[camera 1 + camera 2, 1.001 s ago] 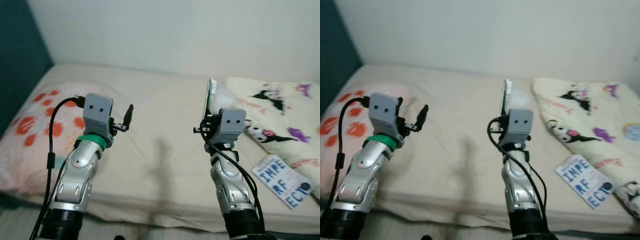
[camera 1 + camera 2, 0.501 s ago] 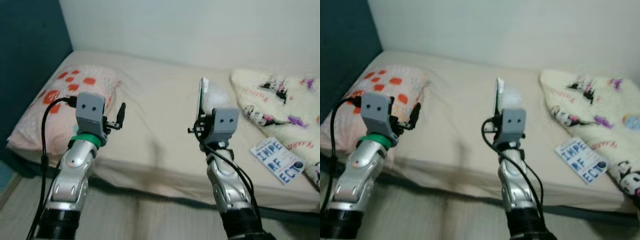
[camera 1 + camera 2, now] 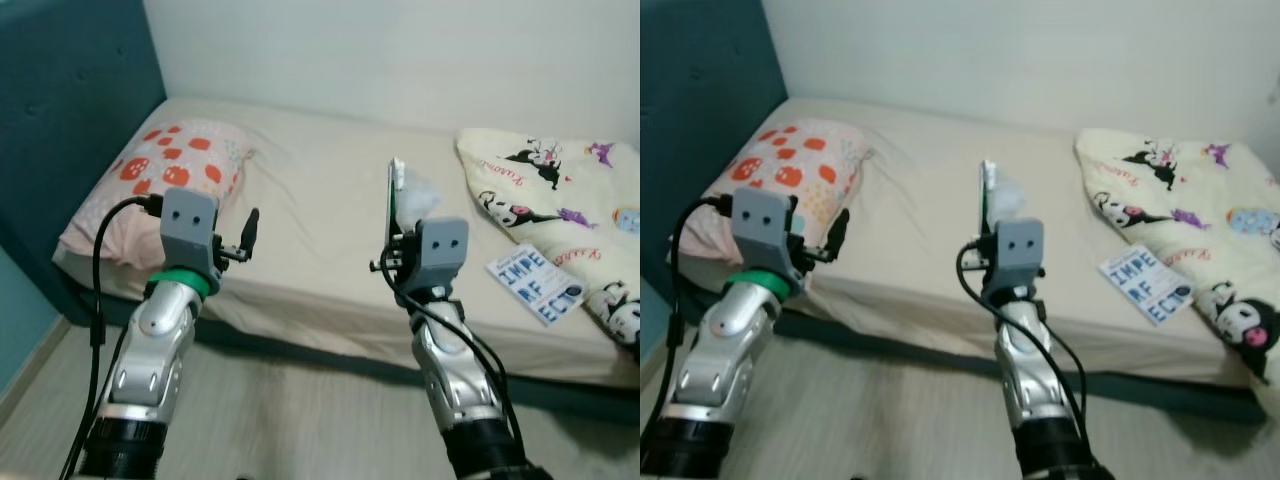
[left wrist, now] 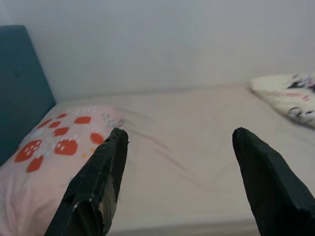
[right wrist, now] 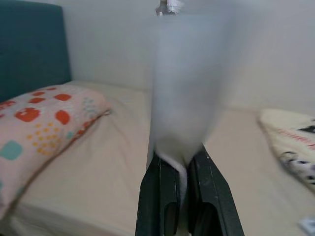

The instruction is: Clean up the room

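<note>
Partway: right gripper (image 3: pixel 398 236) pinching plastic packet (image 3: pixel 405 195), left gripper (image 4: pixel 179 162) spread, empty; book (image 3: pixel 535 283) left on bed (image 3: pixel 320 215).

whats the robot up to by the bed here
The robot stands at the side of a bed with both arms raised over it. Its right gripper is shut on a thin whitish packet, held upright above the mattress. The left gripper is open and empty, pointing toward the strawberry-print pillow at the head end. A cartoon-print blanket is bunched at the other end, with a blue-and-white book lying beside it.
</note>
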Tool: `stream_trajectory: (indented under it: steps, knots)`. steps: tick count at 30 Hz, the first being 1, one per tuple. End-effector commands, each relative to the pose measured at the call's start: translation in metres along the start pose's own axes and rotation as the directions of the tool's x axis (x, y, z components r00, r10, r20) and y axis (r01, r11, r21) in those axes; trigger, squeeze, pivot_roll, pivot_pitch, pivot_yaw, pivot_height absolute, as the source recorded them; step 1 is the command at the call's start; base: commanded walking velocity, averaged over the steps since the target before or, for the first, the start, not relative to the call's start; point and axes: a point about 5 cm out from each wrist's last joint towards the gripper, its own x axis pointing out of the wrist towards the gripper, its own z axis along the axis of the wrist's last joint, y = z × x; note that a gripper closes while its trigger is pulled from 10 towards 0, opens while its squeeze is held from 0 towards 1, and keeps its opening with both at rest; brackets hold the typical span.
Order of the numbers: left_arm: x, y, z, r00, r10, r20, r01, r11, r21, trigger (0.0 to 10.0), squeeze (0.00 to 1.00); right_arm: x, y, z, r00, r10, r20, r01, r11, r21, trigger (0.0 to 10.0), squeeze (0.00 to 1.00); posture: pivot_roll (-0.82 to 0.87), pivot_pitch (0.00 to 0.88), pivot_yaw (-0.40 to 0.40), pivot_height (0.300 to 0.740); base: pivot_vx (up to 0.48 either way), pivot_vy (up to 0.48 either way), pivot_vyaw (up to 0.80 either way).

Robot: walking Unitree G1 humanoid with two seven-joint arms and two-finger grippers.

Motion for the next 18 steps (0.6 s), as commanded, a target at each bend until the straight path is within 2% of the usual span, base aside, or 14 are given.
stream_trajectory:
  steps: [1, 7, 18]
  knots:
    - [-0.0007, 0.001, -0.0082, 0.999, 0.01, -0.041, -0.01, 1.0, 0.008, 10.0, 0.0, -0.0016, 0.0013, -0.0041, 1.0, 0.009, -0.017, -0.009, 1.0, -0.007, 10.0, 0.0, 0.01, 0.021, 0.001, 0.74, 0.0, 0.0, 0.79]
    - [-0.0003, -0.0036, -0.0099, 0.998, 0.012, -0.062, -0.011, 1.0, 0.004, 10.0, 0.0, -0.0025, 0.0014, -0.0046, 1.0, 0.012, -0.017, -0.012, 1.0, 0.002, 10.0, 0.0, 0.01, 0.024, 0.001, 0.74, 0.0, 0.0, 0.79]
    - [-0.001, -0.002, -0.0111, 0.996, 0.028, -0.081, -0.026, 0.999, 0.025, 10.0, 0.0, -0.0031, 0.0043, -0.0065, 0.999, 0.029, -0.024, -0.029, 1.0, 0.01, 10.0, 0.0, 0.03, 0.026, -0.005, 0.74, 0.0, 0.0, 0.79]
